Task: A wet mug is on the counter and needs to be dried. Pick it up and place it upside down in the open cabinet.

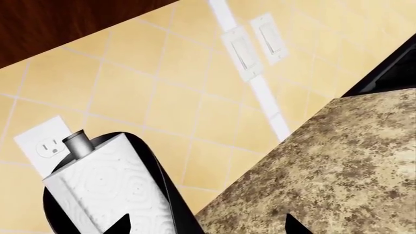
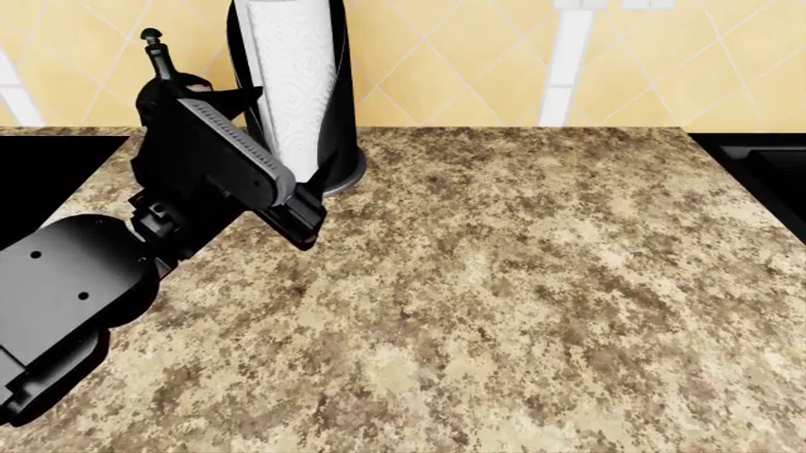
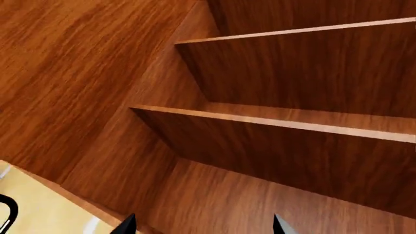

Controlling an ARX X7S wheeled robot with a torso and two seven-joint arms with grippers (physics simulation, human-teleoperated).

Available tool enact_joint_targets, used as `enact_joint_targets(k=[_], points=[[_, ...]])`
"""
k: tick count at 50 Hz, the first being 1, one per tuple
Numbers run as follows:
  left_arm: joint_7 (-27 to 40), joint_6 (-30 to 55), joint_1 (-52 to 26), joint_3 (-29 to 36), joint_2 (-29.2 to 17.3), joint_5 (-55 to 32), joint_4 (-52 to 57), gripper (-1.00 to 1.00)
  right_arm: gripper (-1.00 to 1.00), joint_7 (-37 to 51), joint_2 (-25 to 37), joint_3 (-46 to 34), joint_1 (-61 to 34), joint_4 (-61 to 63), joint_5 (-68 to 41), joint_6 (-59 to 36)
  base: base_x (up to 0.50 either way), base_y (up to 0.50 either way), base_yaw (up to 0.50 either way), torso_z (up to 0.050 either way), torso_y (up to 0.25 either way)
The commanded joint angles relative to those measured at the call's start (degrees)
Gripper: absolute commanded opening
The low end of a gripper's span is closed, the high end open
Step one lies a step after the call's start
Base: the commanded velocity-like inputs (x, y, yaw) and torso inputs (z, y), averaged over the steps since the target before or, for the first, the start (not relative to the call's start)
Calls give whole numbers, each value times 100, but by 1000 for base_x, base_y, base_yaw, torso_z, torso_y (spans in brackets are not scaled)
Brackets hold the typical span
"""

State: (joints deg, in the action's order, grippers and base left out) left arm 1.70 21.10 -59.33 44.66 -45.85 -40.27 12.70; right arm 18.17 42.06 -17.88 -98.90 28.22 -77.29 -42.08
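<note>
Speckled granite covers the counter (image 2: 529,283), and no mug shows on it from any camera, so its place and heading cannot be told. Only the tips of the right gripper (image 3: 202,223) show, parted and empty, below bare wooden cabinet shelves (image 3: 293,122). The left gripper (image 2: 283,193) hangs above the counter just beside the paper-towel roll (image 2: 293,75), its tips apart on nothing. Tiled wall (image 1: 169,92) carries an outlet (image 1: 44,144).

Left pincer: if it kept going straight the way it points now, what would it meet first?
Probably the paper-towel roll in its black holder, beside the left pincer line; otherwise the tiled wall. Depth is unclear.
</note>
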Motion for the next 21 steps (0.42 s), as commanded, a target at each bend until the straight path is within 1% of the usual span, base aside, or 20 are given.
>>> enact_joint_targets(k=[1, 21], points=[[-3, 16, -14, 12, 24, 13, 3, 100, 100, 369, 132, 311, 554, 722, -1091, 31, 0, 0, 0, 0, 0], [2, 50, -58, -11, 50, -6, -6, 100, 100, 615, 16, 358, 1273, 1225, -1529, 317, 0, 0, 0, 0, 0]])
